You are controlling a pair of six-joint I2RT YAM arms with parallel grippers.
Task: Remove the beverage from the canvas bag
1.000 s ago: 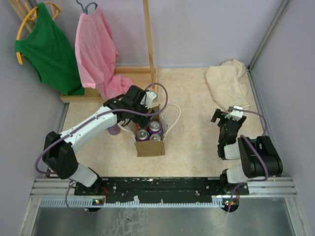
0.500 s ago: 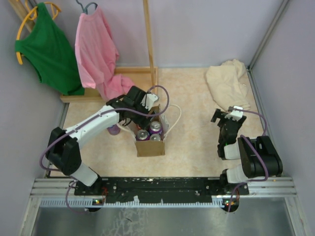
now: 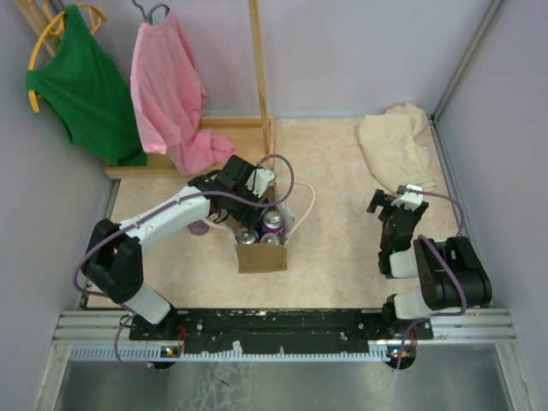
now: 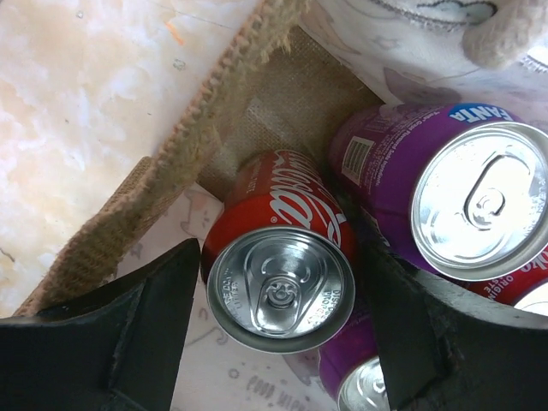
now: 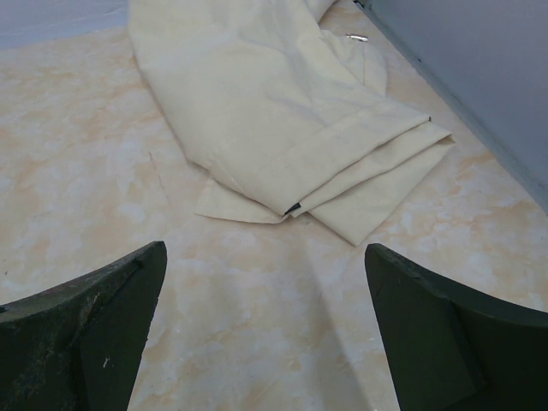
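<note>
brown canvas bag (image 3: 261,256) upright mid-table, open-topped, red cola can (image 4: 281,287) and purple cans (image 4: 475,201) upright inside

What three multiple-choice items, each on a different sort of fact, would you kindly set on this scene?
1. Where is the left gripper relative to the canvas bag? A beside it; B in its mouth; C high above it.
2. What colour is the can between its fingers? A green; B blue; C red.
3. How is the right gripper? A open, empty; B shut on a can; C shut on cloth.
Key: B, the bag's rim runs round its fingers; C, the can's body is red; A, its fingers stand apart over the table.
</note>
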